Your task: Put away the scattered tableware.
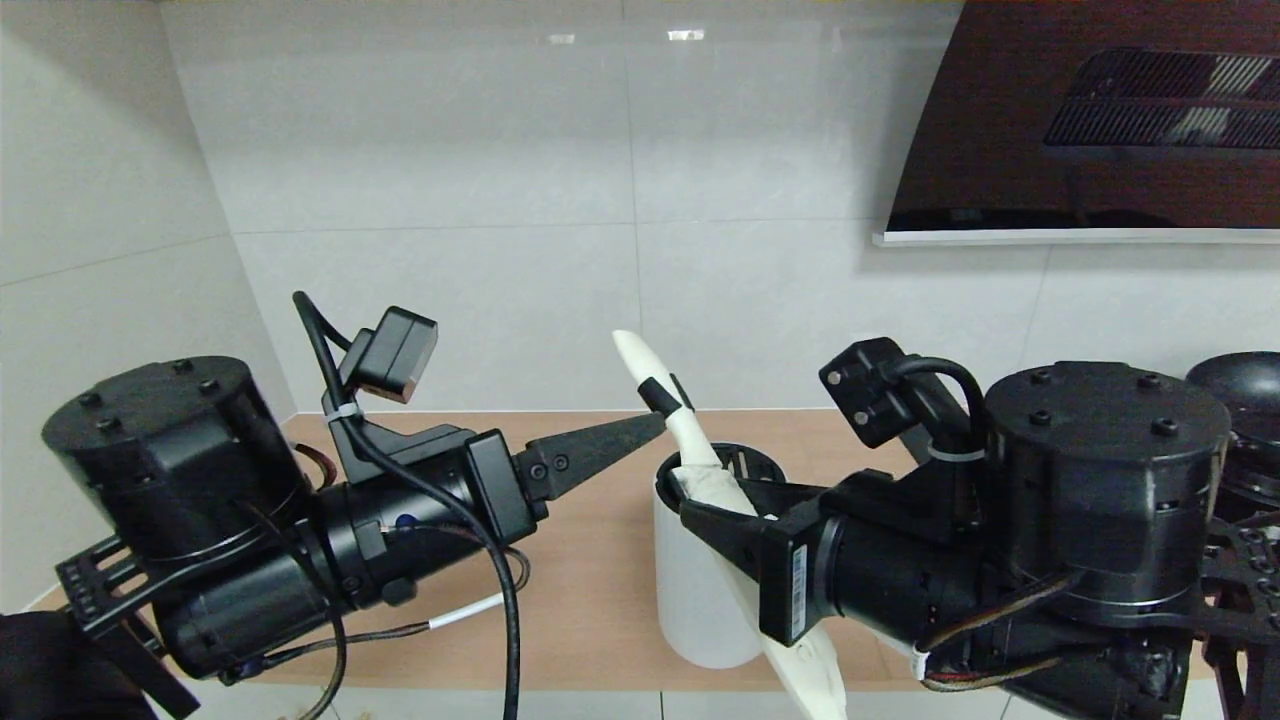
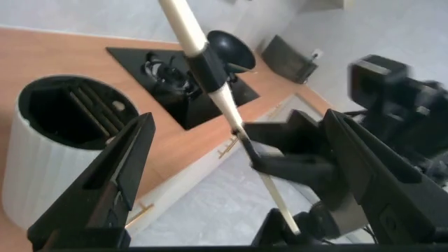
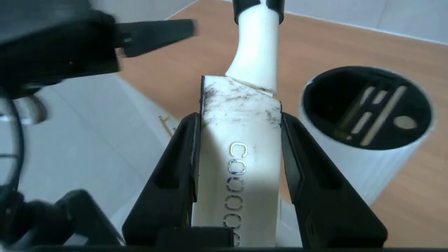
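Note:
A white utensil [image 1: 655,380] with a black band on its handle is held tilted over a white ribbed holder [image 1: 700,590] on the wooden counter. My right gripper [image 1: 715,515] is shut on the utensil's broad scuffed blade [image 3: 241,154], just above the holder's rim [image 3: 315,91]. My left gripper [image 1: 650,425] is open, and the utensil's handle [image 2: 210,70] passes between its spread fingers [image 2: 112,182] without touching them. A slotted insert lies inside the holder [image 2: 42,161].
A black cooktop [image 2: 175,105] with a dark pan [image 1: 1240,395] sits at the counter's right end, under a dark range hood [image 1: 1090,120]. Tiled walls close off the back and left. Bare wooden counter [image 1: 590,600] lies left of the holder.

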You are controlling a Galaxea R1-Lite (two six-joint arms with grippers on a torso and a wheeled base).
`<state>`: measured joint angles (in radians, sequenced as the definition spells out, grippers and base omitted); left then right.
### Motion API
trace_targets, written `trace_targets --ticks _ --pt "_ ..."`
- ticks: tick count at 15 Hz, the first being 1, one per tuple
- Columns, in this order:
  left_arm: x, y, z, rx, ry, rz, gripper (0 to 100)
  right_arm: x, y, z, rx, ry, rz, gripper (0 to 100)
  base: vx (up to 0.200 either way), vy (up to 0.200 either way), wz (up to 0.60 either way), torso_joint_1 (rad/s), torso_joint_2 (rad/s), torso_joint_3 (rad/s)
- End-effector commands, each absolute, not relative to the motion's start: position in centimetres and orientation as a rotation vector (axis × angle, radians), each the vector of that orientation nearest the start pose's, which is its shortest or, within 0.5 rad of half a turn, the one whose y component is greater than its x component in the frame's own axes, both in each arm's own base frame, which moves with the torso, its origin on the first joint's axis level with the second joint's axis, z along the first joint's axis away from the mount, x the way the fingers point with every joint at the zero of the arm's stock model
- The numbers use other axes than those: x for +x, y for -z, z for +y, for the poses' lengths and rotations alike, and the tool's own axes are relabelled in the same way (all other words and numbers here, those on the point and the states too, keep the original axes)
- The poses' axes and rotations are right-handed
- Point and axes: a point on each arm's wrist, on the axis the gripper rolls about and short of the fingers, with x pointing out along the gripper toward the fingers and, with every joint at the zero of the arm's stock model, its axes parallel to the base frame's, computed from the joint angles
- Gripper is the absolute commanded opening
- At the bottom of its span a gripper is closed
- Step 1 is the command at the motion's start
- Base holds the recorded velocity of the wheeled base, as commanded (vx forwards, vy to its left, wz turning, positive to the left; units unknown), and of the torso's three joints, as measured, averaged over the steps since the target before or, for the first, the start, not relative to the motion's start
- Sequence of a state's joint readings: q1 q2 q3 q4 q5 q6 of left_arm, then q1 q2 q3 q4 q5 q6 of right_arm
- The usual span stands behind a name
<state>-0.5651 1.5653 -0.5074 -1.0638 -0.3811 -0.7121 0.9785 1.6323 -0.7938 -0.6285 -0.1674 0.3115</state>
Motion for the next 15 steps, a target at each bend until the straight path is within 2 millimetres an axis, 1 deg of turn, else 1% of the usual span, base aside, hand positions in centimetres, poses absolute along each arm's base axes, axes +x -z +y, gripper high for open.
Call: trace_targets --ticks 1,2,5,15 --pt "21.2 -18.0 -14.5 -0.659 0.893 0.341 100 16.5 -19.5 24.3 0.167 -0.776 0.317 0 0.000 0.000 0.00 0.000 0.00 0.000" --pt "21.4 -17.9 -14.6 -0.662 0.885 0.319 100 16.2 -19.2 24.7 0.161 -0.793 0.328 0 0.000 0.000 0.00 0.000 0.00 0.000" --pt "21.9 -17.3 -15.1 -0.663 0.862 0.328 100 15.7 -19.0 25.1 0.155 -0.811 0.337 0 0.000 0.000 0.00 0.000 0.00 0.000" --pt "21.9 -16.9 -15.6 -0.662 0.862 0.330 100 14.9 -18.8 25.7 0.152 -0.842 0.346 0 0.000 0.000 0.00 0.000 0.00 0.000"
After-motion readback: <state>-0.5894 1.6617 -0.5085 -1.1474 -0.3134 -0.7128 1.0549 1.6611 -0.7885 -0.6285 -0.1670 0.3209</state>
